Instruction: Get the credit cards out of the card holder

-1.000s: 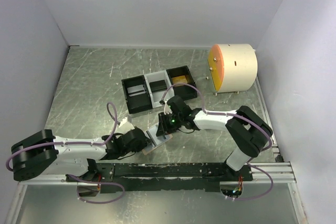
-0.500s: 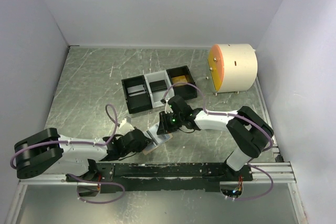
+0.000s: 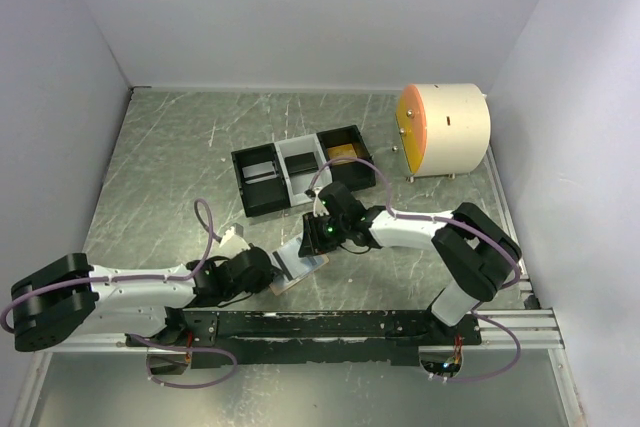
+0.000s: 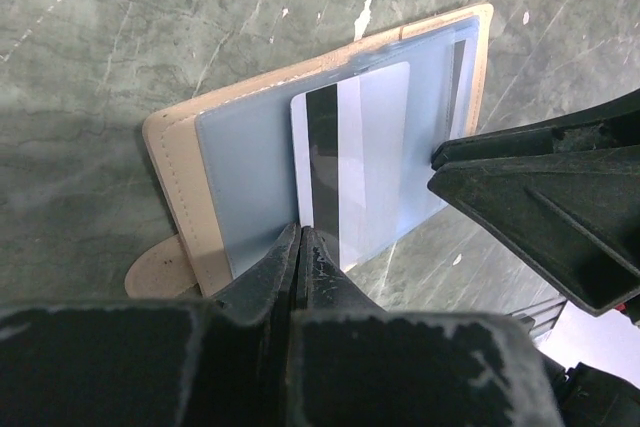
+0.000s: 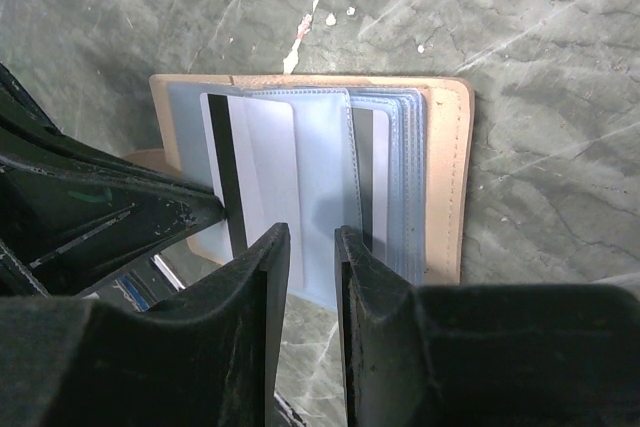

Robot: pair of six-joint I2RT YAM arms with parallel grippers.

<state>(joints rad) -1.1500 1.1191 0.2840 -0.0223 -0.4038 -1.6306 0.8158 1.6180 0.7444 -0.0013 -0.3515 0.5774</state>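
The card holder (image 3: 300, 263) lies open on the table; its tan rim (image 4: 172, 169) and pale blue slots show in both wrist views. My left gripper (image 4: 298, 233) is shut on the near edge of a silver-grey credit card (image 4: 365, 162) with a black stripe, which sticks partly out of a slot. The card also shows in the right wrist view (image 5: 262, 162). My right gripper (image 5: 310, 239) stands over the wallet's blue inner leaves (image 5: 395, 182), its jaws a narrow gap apart and holding nothing. Another card's dark stripe (image 5: 362, 177) shows under a sleeve.
A three-compartment black-and-white tray (image 3: 283, 179) sits behind the wallet, with dark cards on its left and a gold card (image 3: 342, 152) on its right. A cream cylinder with an orange face (image 3: 445, 130) stands at the back right. Walls close in three sides.
My left arm has drawn back toward the left, with the silver-grey card in its jaws sliding a little further out of the wallet. The right gripper has stayed on the wallet.
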